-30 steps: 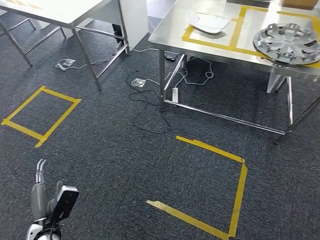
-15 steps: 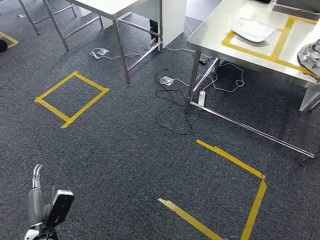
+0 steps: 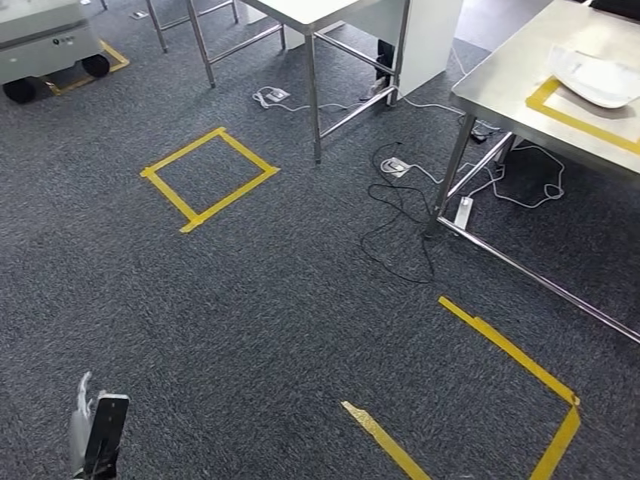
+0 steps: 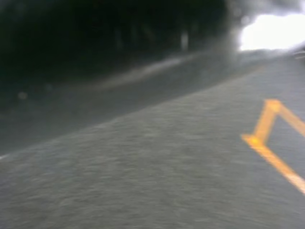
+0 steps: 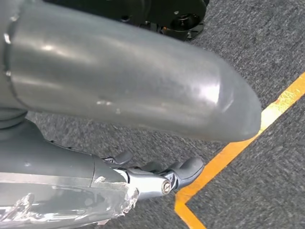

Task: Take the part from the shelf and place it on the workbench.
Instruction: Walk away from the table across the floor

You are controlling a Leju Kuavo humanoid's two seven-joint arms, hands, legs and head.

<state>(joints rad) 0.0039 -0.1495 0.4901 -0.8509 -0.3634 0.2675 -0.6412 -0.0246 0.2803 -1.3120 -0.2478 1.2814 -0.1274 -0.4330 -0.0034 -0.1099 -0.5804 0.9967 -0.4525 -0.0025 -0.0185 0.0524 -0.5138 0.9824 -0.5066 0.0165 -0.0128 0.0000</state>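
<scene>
Turning away from the workbench (image 3: 521,85), both hands empty-looking, part not fetched yet.
Your whole view has swung: the workbench has slid to the edge, so it's the cam turning, nothing on it moved; my read is you're heading off for the shelf. Grey cart (image 3: 45,45) far across from the workbench. White piece (image 3: 596,75) lies flat on the workbench, long axis approx along its near edge; whether that's the task's part, can't tell. Right hand (image 5: 158,174) loosely spread, holding nothing. Left hand (image 3: 94,435) blurred, can't tell.

– What stays unclear?
– My left hand (image 3: 84,425) is blurred at the frame's bottom edge; I can't tell its fingers.
– And the workbench (image 3: 521,85)?
– Cut off at the right edge, like the white part (image 3: 596,78).
</scene>
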